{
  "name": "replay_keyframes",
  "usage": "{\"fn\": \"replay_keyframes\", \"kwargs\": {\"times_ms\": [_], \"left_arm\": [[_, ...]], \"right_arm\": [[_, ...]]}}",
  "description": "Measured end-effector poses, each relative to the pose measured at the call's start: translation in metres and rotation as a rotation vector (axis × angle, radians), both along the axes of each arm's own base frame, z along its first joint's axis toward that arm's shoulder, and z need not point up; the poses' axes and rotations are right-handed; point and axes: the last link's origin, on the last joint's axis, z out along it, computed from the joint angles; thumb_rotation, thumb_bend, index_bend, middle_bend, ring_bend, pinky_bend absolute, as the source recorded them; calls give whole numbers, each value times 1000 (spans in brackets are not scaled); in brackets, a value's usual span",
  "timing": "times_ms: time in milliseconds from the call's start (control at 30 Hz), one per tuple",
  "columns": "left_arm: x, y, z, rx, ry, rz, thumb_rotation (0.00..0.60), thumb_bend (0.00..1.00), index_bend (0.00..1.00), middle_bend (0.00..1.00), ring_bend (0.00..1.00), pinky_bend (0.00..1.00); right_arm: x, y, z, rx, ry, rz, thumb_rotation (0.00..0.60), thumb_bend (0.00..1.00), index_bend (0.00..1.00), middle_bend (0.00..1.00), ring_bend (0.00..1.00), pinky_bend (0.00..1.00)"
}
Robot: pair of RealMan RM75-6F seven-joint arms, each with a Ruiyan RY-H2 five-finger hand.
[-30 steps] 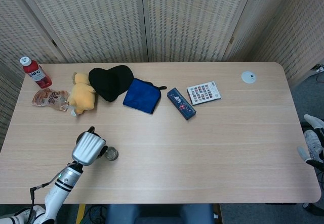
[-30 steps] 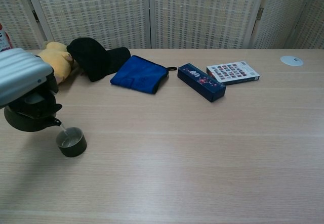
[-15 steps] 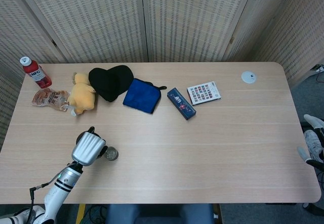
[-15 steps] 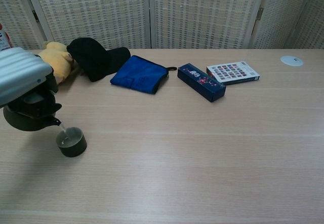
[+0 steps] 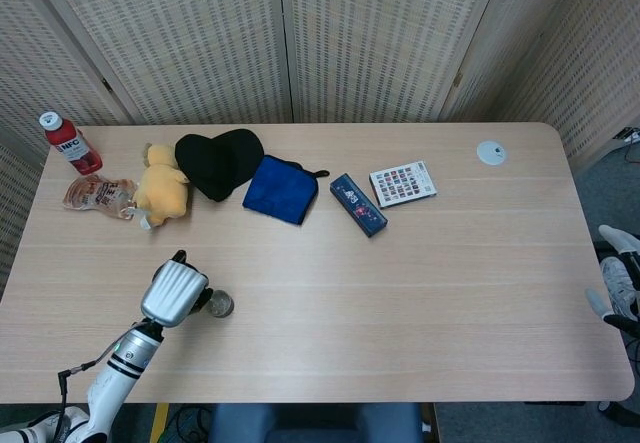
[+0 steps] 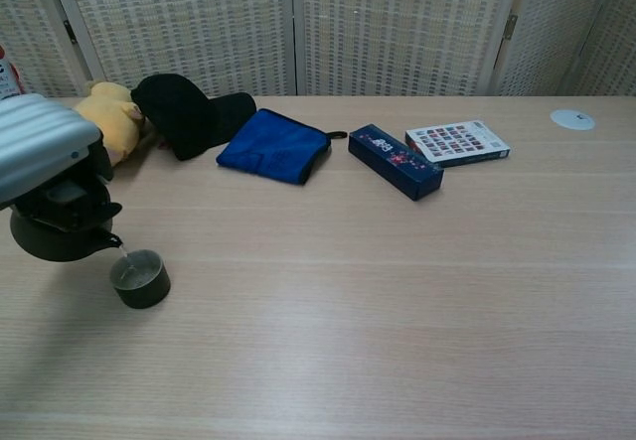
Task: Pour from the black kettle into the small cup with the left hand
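Observation:
My left hand (image 6: 40, 147) (image 5: 175, 291) grips the black kettle (image 6: 62, 223) from above at the table's front left. The kettle hangs tilted, its spout just above the rim of the small cup (image 6: 140, 278) (image 5: 220, 304). A thin stream runs from the spout into the cup, which stands upright on the table with liquid inside. In the head view the hand hides most of the kettle. My right hand shows at the right edge of the head view, off the table.
Along the back left lie a white-capped red bottle (image 5: 70, 143), a snack packet (image 5: 97, 195), a yellow plush toy (image 5: 162, 188), a black cap (image 5: 218, 161) and a blue cloth (image 5: 282, 189). A dark blue box (image 5: 358, 204), a patterned card box (image 5: 403, 183) and a white disc (image 5: 491, 152) lie further right.
The left hand and kettle have shifted only slightly; the stream keeps running into the cup. Nothing else has moved.

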Motion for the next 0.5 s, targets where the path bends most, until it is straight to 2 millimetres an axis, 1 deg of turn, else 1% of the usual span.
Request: {"fn": "replay_keyframes", "kwargs": {"times_ms": [167,367,500], "left_arm": [[-1,1,1,0,-31,21,531,380,1000,1000,977,414],[-3,2,2,2,-74,52,491,379,1000,1000,977,414],[-1,4,5,4,-118,69,489,380,1000,1000,976,414]], "right_arm": [[0,1,0,-2,0,-2,600,235,168,211,169,173],[1,1,0,-4,0,-3,600,235,168,211,169,173],[1,1,0,-6,1,-3,600,235,168,211,169,173]]}}
